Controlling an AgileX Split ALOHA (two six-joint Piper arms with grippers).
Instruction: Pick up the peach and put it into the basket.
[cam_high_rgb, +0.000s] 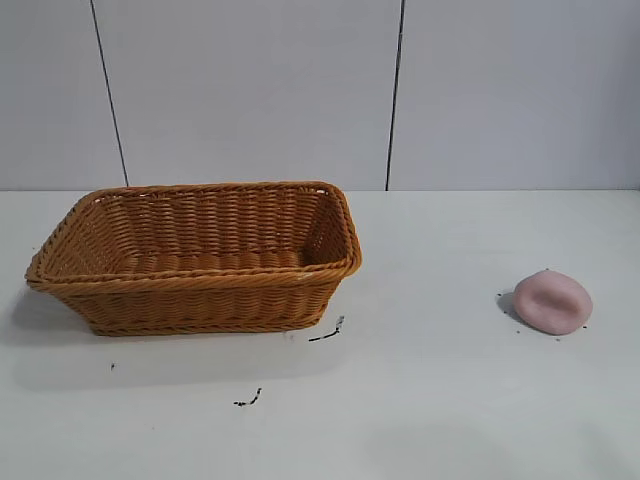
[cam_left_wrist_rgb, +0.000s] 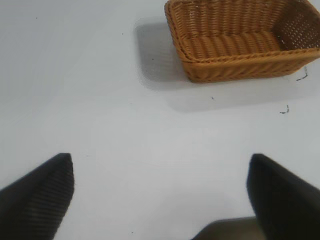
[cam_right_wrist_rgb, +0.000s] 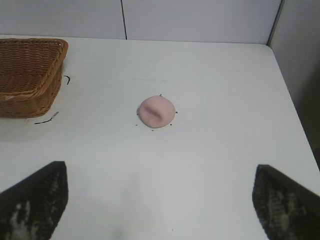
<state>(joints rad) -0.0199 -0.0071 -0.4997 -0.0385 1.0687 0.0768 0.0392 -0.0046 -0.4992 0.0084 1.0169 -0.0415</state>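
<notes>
Peach (cam_high_rgb: 552, 302) sat right of frame, basket (cam_high_rgb: 195, 257) left; both grippers (cam_left_wrist_rgb: 160, 195) (cam_right_wrist_rgb: 160, 200) spread wide, seemingly empty, cropped to fingertips.

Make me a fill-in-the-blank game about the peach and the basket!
1. The peach lies on the ____, not in the basket.
2. Inside, the basket is ____.
3. In the exterior view, the peach is to the ____ of the basket.
4. The right gripper and the left gripper both have their fingers ____.

Missing words: table; empty; right; open
</notes>
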